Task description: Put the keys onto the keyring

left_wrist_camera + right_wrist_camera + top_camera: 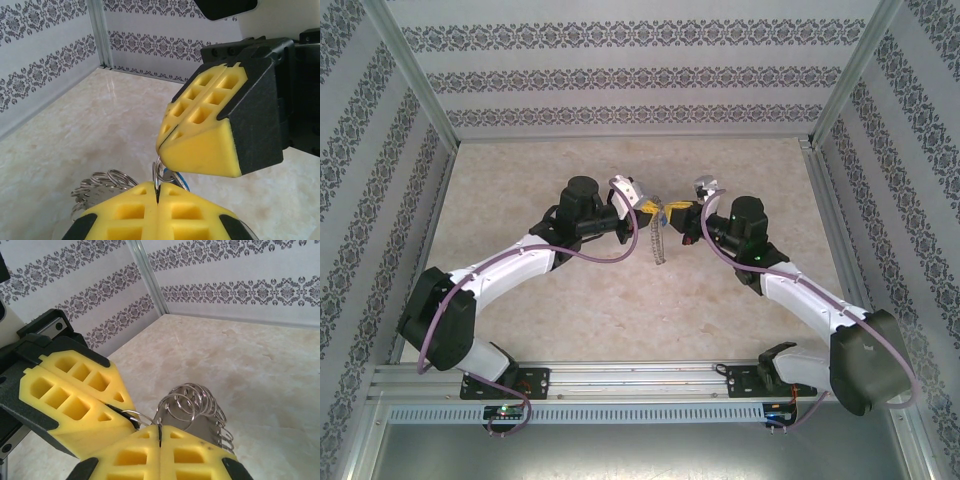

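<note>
Fingertips meet mid-table in top view: left gripper (647, 208) and right gripper (680, 213) both shut, keyring (658, 245) dangling limp below them over the table (570, 320). Left wrist: left gripper (157, 192) pinches a thin keyring (102, 182) loop; blue sliver, prob. the key (181, 180), sits just under the right gripper (162, 142) tip. Right wrist: right gripper (160, 432) clamped tight, contents hidden; keyring (192, 400) coils just beyond; left gripper (125, 415) touching. Step: threading. Next needs fine sliding of key along loop. Bulky pads crowd and hide the joint.

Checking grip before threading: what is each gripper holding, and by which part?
Left gripper pinches a loop of the coiled silver wire keyring and right gripper the key with the blue part, fingertips shut.
</note>
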You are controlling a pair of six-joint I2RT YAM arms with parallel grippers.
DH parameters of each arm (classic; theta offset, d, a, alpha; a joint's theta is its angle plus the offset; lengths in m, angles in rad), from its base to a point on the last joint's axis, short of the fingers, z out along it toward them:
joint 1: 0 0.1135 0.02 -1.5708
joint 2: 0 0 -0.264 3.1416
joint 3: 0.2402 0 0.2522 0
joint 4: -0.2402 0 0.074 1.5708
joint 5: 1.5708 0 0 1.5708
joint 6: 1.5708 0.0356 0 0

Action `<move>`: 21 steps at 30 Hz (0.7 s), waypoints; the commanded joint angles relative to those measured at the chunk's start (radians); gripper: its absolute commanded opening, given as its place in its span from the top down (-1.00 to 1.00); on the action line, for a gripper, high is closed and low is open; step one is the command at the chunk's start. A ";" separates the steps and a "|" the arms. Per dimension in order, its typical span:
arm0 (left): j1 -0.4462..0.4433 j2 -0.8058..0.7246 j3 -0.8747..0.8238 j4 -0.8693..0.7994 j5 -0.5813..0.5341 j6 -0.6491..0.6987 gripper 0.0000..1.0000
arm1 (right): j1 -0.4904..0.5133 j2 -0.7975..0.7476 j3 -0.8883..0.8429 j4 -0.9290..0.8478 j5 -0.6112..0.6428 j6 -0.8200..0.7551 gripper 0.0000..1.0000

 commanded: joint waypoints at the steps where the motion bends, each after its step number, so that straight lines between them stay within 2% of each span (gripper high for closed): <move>1: -0.017 -0.044 -0.002 0.099 0.003 0.008 1.00 | -0.023 0.008 -0.006 0.006 -0.038 0.006 1.00; 9: -0.018 -0.041 -0.014 0.157 -0.013 -0.014 1.00 | -0.022 0.045 0.005 0.010 -0.172 0.042 1.00; 19: -0.017 -0.022 -0.012 0.193 -0.013 -0.037 1.00 | -0.030 0.042 0.005 0.018 -0.163 0.062 1.00; 21: -0.018 -0.020 -0.014 0.199 -0.016 -0.041 1.00 | -0.040 0.033 0.003 0.025 -0.160 0.073 0.61</move>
